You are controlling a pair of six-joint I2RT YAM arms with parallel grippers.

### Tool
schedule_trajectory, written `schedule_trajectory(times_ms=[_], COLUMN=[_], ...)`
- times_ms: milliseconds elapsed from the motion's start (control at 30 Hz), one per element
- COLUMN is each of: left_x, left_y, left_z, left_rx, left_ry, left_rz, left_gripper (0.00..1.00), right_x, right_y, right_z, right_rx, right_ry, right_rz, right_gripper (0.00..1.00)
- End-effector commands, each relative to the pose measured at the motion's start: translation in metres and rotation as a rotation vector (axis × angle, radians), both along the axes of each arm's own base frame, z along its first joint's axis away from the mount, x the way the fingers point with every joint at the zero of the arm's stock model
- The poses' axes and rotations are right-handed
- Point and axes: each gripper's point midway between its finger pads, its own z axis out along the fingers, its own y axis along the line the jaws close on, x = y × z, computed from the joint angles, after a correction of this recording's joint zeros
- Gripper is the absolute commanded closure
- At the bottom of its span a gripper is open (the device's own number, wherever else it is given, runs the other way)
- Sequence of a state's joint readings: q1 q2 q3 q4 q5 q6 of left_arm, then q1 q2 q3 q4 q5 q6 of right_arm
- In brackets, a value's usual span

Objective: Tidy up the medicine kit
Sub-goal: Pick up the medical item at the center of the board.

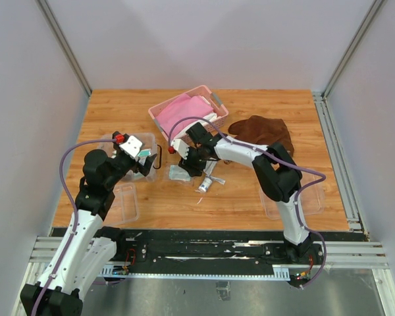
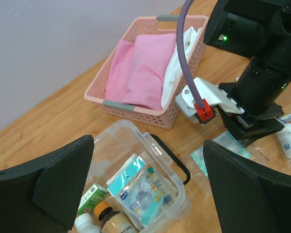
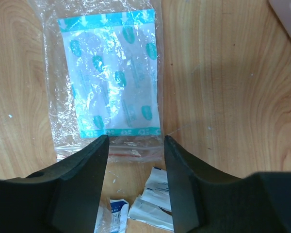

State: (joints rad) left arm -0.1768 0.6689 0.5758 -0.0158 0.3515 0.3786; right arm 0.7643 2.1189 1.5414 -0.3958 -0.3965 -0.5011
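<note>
The medicine kit is a clear plastic box [image 2: 157,145] with a dark handle [image 2: 177,160]. It holds a teal-and-white packet [image 2: 138,189], a green carton [image 2: 91,198] and small bottles [image 2: 111,221]. My left gripper [image 2: 148,145] hovers open above the box [image 1: 122,146], nothing between its fingers. To the right, my right gripper [image 3: 136,141] stands open, pointing down at the wood. Its fingertips straddle the zip edge of a clear bag holding a teal-printed packet [image 3: 111,77], without pinching it. Small white sachets [image 3: 157,194] lie just to the right. From above, that bag [image 1: 179,174] lies under the right gripper [image 1: 186,163].
A pink slatted basket [image 1: 207,95] with pink cloth stands behind the bag. A brown cloth [image 1: 263,131] lies at the right. A clear divided tray [image 1: 124,201] sits near the left arm, a clear lid [image 1: 309,197] by the right arm. A white roll [image 2: 288,141] lies beside the bag.
</note>
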Motion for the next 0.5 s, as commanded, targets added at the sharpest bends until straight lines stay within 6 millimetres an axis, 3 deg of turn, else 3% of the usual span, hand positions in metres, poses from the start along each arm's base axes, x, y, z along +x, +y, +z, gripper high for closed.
schedule_trajectory(times_ms=[0, 233, 467], left_x=[0.001, 0.001, 0.001], left_y=[0.004, 0.004, 0.003], left_z=[0.01, 0.01, 0.009], left_rx=[0.003, 0.004, 0.004], left_ry=[-0.043, -0.045, -0.041], left_rz=[0.01, 0.011, 0.004], left_gripper=[0.01, 0.01, 0.01], right_x=[-0.012, -0.012, -0.007], right_y=[-0.014, -0.014, -0.009], right_z=[-0.029, -0.023, 0.014], right_rx=[-0.086, -0.073, -0.009], right_ry=[0.028, 0.011, -0.053], right_rz=[0.016, 0.02, 0.038], right_gripper=[0.54, 0.81, 0.96])
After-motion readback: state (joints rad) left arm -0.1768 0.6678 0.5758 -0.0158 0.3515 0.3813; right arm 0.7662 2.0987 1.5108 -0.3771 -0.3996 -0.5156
